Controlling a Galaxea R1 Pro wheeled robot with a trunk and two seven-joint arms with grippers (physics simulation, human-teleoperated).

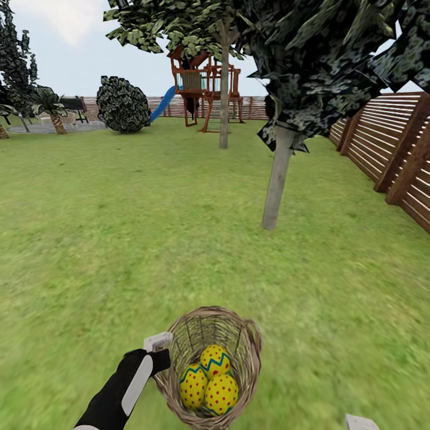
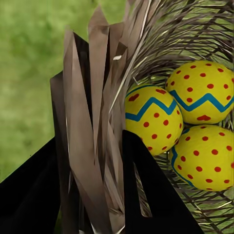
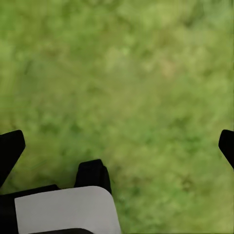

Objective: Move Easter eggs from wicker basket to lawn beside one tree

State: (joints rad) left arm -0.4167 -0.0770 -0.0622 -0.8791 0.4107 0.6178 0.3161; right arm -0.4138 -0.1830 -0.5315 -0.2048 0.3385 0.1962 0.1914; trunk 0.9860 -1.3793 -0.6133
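Jaws of the left gripper [image 2: 105, 195] pinching the rim of the wicker basket [image 1: 248, 352]; right gripper [image 3: 117, 146] spread wide above the lawn [image 1: 119, 239]. Inside the basket, three Easter eggs [image 1: 209, 379] touching; tree [image 1: 276, 179] ahead, well apart

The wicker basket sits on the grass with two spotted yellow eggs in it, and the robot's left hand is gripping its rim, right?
Not quite: the wicker basket holds three eggs, not two. The head view and left wrist view both show all three. The rest stands: the left hand is closed on the basket's rim.
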